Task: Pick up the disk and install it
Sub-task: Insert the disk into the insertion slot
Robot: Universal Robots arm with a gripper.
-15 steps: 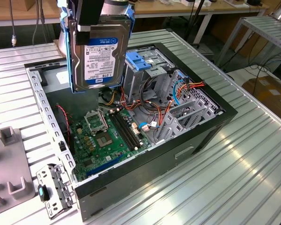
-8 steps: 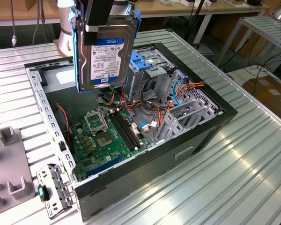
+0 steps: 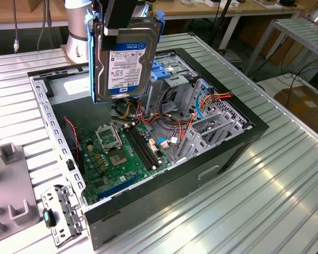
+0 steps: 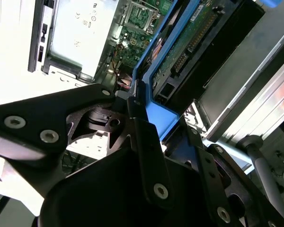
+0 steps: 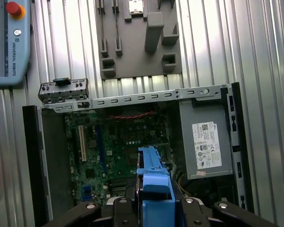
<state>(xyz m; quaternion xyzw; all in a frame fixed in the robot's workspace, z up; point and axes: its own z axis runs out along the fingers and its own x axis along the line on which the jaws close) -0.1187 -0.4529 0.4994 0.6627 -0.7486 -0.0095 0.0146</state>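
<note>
Blue-framed disk [image 3: 124,61] vert. in end effector [image 5: 155,203]

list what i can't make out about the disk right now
- Exterior view: the pincer gripping the disk is cut off by the upper edge.
- First wrist view: the disk is edge-on, its label hidden.
- Exterior view: the disk covers the right part of the power supply.

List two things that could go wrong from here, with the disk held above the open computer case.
1. The claw grips the disk only at its upper end; a slip could drop it onto the motherboard below.
2. Loose orange and red cables lie beside the drive cage; the disk may snag or pinch them on the way in.
</note>
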